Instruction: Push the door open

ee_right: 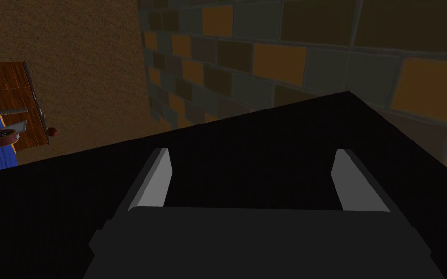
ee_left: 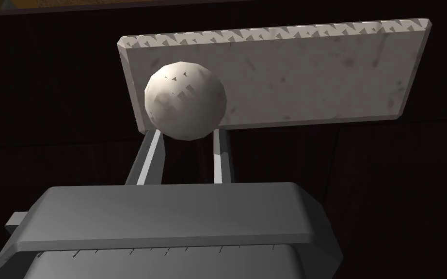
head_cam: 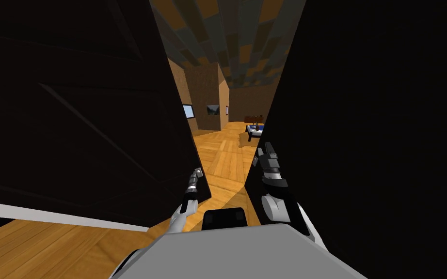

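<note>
The dark door [head_cam: 72, 121] stands ajar on my left, with wooden floor [head_cam: 222, 160] showing through the gap, so I judge the push is underway and not finished. The left gripper [head_cam: 197, 173] is at the door's free edge. Its fingers [ee_left: 152, 155] stand close together under the round white door knob [ee_left: 184, 100] on its pale plate [ee_left: 314, 72]. Their tips show at the ball's lower edge, and no clamp on its neck is seen. Next, the arm should drive the door further outward. The right gripper [ee_right: 251, 164] is spread wide and holds nothing.
</note>
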Robot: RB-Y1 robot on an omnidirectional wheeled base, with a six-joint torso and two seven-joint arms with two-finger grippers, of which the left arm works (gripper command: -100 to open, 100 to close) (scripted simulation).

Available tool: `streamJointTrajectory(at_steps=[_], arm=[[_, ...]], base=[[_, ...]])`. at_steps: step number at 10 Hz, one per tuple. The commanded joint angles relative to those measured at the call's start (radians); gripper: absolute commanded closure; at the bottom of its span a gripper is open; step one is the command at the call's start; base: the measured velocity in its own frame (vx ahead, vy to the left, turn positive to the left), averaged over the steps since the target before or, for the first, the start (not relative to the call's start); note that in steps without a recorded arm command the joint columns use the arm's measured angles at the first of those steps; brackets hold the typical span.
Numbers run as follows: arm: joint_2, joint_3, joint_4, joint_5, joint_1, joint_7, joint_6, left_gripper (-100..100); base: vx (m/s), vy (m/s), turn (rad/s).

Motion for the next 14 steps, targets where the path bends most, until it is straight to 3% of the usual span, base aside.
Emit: streamJointTrajectory(at_steps=[1, 2, 4, 6, 10, 11, 12, 14], arm=[[0.009, 0.010, 0.003, 0.013, 0.000, -0.013, -0.011, 100], [0.004, 0.011, 0.013, 0.013, -0.012, -0.025, -0.008, -100], [-0.007, 0.013, 0.012, 0.016, -0.014, -0.036, -0.006, -100], [-0.050, 0.018, 0.009, 0.021, -0.020, -0.058, -0.001, -100], [-0.116, 0.022, 0.007, 0.025, -0.025, -0.077, 0.003, -100], [-0.105, 0.019, 0.002, 0.023, -0.015, -0.071, 0.002, -100], [-0.075, 0.021, 0.005, 0.024, -0.016, -0.071, -0.003, -100], [-0.053, 0.023, 0.007, 0.026, -0.016, -0.071, -0.005, -100]], base=[[0.201, 0.020, 0.258], [-0.002, -0.021, 0.233], [-0.183, -0.052, 0.046], [-0.208, -0.084, 0.135], [-0.110, -0.101, 0.055], [-0.024, -0.050, 0.007], [0.092, 0.061, -0.007], [0.181, 0.097, -0.026]])
